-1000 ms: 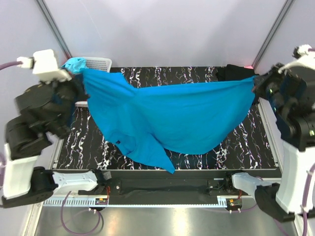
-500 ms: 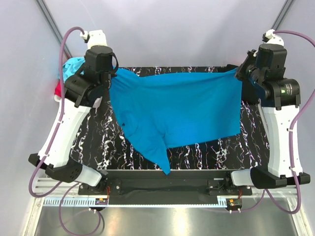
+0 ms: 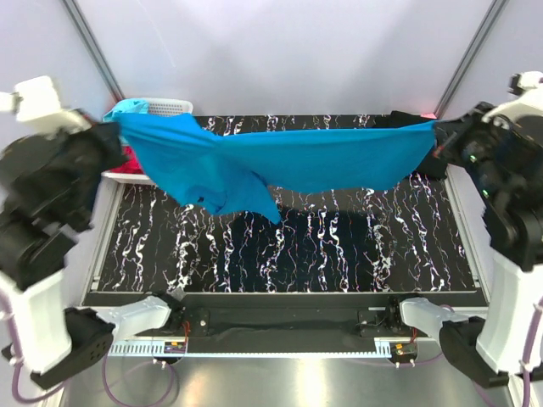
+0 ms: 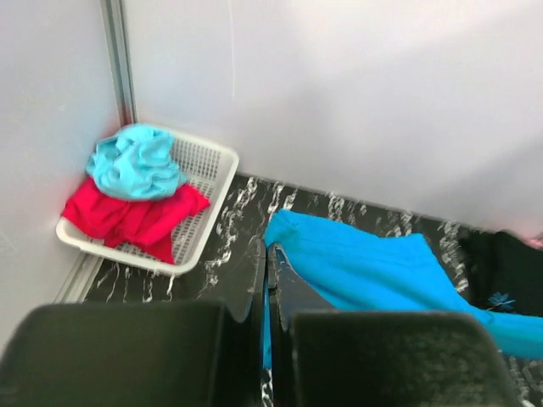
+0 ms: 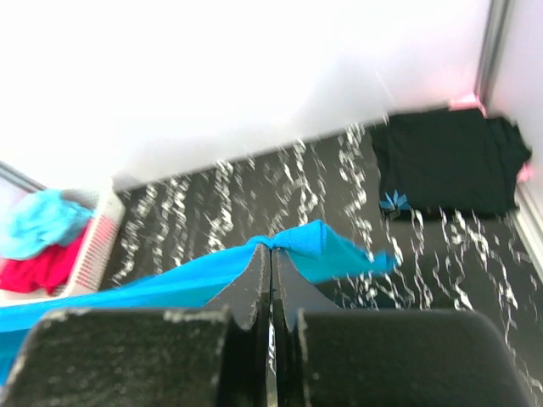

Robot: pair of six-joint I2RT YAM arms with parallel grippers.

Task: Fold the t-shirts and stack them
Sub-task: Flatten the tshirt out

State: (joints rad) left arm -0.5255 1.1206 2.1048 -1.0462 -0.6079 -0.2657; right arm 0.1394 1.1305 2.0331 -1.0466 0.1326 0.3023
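The blue t-shirt (image 3: 280, 161) hangs stretched in the air across the back of the table, one sleeve drooping at centre left. My left gripper (image 3: 114, 131) is shut on its left corner; the cloth shows between the fingers in the left wrist view (image 4: 356, 267). My right gripper (image 3: 437, 136) is shut on its right corner, seen in the right wrist view (image 5: 271, 248). The black t-shirt with a pale-blue starburst (image 5: 450, 161) lies folded at the back right corner, also in the left wrist view (image 4: 505, 280).
A white basket (image 4: 208, 182) at the back left holds a light-blue cloth (image 4: 136, 161) and a red cloth (image 4: 127, 216). The table top (image 3: 339, 246) is black with white marbling. Grey walls and metal posts stand close behind.
Both arms swung outward and up, pulling the blue t-shirt taut and lifting it. Its hanging body rose off the middle of the table toward the back.
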